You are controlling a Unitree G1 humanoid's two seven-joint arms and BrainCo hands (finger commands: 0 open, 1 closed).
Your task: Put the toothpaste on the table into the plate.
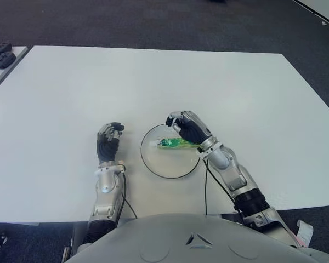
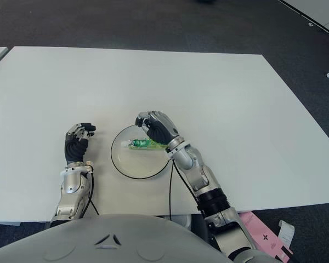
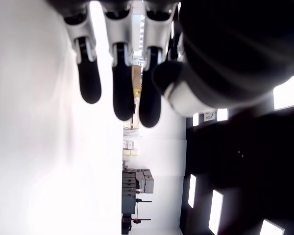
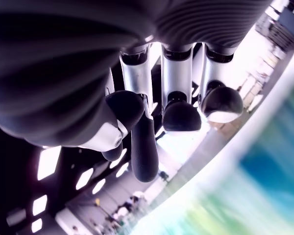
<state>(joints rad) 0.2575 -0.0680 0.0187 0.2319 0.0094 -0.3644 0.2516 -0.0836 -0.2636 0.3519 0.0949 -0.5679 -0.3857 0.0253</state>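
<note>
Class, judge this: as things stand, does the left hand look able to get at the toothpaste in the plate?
Probably yes. The toothpaste lies in the plate, just right of the left hand, with bare table between. Only the right hand, over the tube's far end, might crowd it.

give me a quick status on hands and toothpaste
Right hand over plate's far rim, fingers curled, holding nothing. Left hand idle, left of plate. Toothpaste lying in plate. Nothing in the way.
</note>
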